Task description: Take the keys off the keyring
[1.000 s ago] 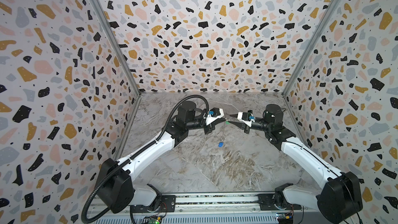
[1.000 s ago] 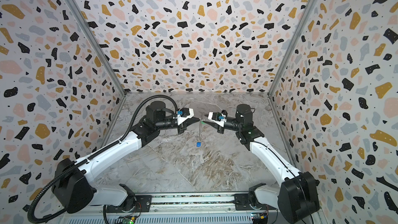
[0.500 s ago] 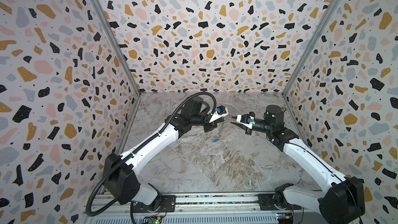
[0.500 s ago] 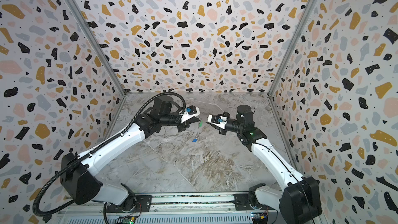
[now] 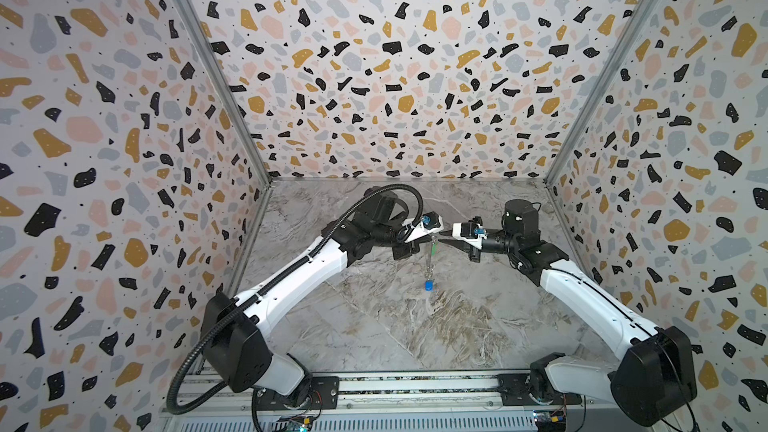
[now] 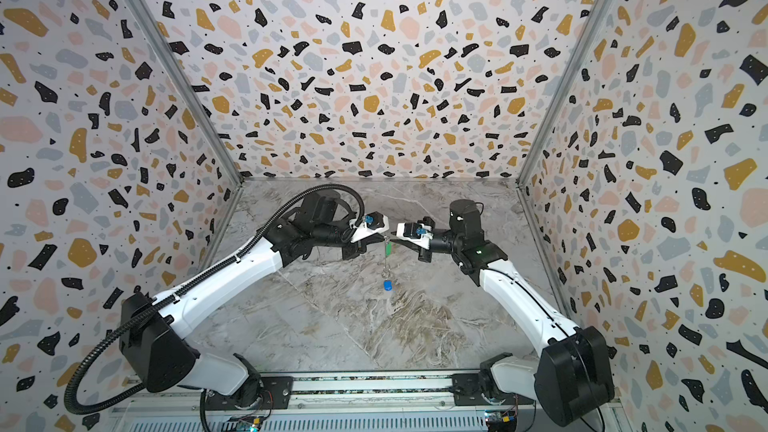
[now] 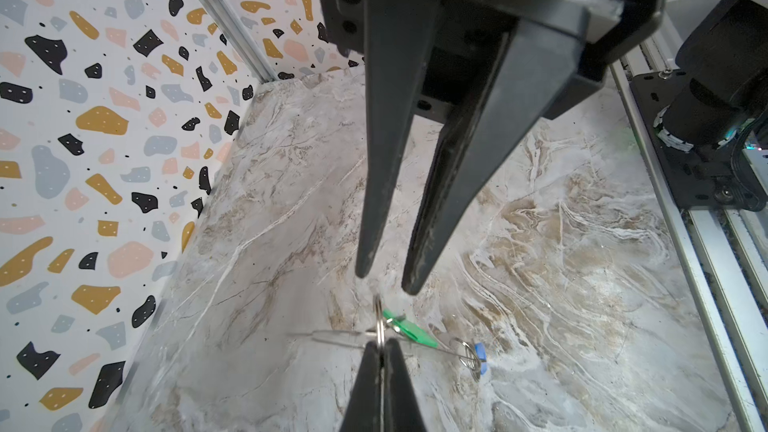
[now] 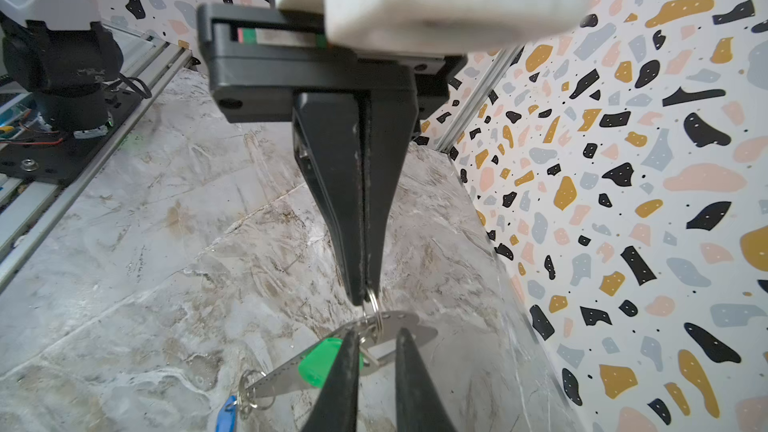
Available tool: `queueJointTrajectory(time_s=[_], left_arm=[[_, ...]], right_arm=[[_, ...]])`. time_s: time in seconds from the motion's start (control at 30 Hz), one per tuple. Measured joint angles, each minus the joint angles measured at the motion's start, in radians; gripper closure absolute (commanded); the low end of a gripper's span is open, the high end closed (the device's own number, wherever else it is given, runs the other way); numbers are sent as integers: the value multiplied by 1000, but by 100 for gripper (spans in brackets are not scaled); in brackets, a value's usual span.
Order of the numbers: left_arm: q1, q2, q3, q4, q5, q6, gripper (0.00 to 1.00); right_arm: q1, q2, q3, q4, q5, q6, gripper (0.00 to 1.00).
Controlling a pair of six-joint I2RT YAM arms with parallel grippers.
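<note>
Grey-tan and thin as a blade, the flat metal keyring plate (image 8: 399, 321) hangs in the air above the marbled tabletop (image 5: 374, 326), clear of it. You have it by the small metal ring (image 8: 372, 300) at its upper end. Your left gripper (image 8: 365, 286) is clamped on that ring with its jaws pressed together. The plate dangles below it and shows edge-on in both top views.

Neither key is off. The bright green plastic key (image 8: 318, 361) sits high on the plate, just under the held ring, on its own small loop. The bright blue plastic key (image 6: 387, 285) hangs at the bottom end from a cluster of little rings (image 8: 253, 390). By my reading none of the removal is done, and you have both keys left to work free.

Your right gripper (image 8: 377, 332) faces the left one tip to tip, with a narrow gap between its jaws and nothing in them. In the right wrist view its fingers straddle the top of the plate, and one finger (image 8: 345, 367) crosses in front of the green key; I can't tell whether it touches. In the left wrist view its tips stop just short of the held ring. You look lined up on the green key's loop first, which would leave the blue key for after.
</note>
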Motion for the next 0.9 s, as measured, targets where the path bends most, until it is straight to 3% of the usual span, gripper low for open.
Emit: queueJointTrajectory(time_s=[0.33,0.83,0.87,0.9], left_arm=[[-12,0,0,-6,0,31,100],[-16,0,0,-20,-10,79,100],[-16,0,0,-20,-10,80,98],[-16,0,0,-20,-10,82,87]], right_arm=[[13,37,0,3,-18,28,82],[17,40,0,3,-31,40,99],[17,40,0,2,-33,41,99],[17,40,0,0,-35,41,100]])
